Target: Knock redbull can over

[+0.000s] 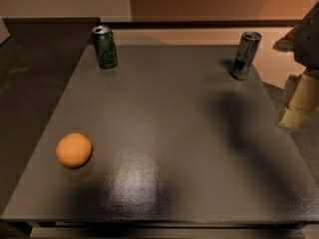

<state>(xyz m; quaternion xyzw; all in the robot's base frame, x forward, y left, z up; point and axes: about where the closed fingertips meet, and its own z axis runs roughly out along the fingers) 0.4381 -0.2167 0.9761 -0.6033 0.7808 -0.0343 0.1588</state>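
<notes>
The redbull can [245, 55] is a tall slim silver-grey can with dark blue patches and a shiny top. It stands upright near the far right corner of the dark grey table [164, 133]. My gripper [295, 108] hangs at the right edge of the view, past the table's right side. It is to the right of the can and nearer the camera, well apart from it. Its shadow falls on the table below the can.
A wider green can [104, 46] stands upright near the far left corner. An orange [74, 150] lies at the near left. A darker counter [35, 83] adjoins the table on the left. A low wall runs behind the table.
</notes>
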